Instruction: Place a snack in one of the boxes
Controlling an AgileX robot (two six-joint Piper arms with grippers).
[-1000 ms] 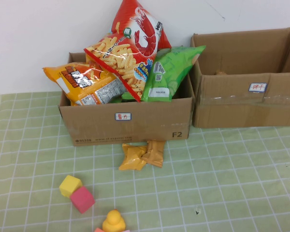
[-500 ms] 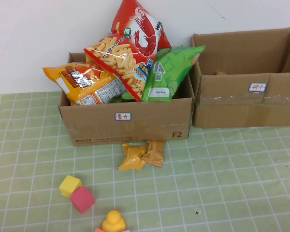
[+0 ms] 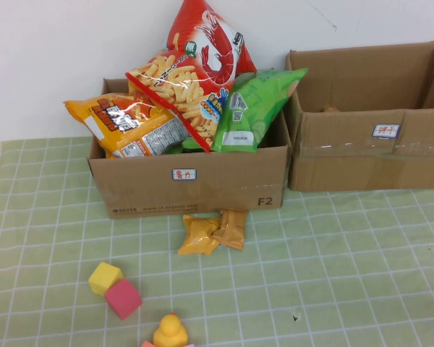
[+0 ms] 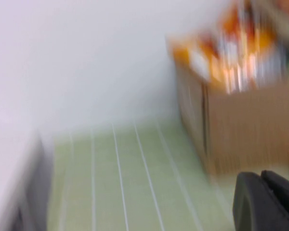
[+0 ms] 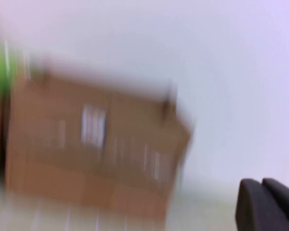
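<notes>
Two small orange snack packets lie on the green checked cloth, against the front of the left cardboard box. That box is stuffed with large chip bags: orange, red and green. The right cardboard box stands open beside it. Neither gripper shows in the high view. The left gripper is shut and empty, off the left box's outer side. The right gripper is shut and empty, facing the right box.
A yellow cube, a pink cube and a yellow toy duck sit near the cloth's front edge. A white wall stands right behind the boxes.
</notes>
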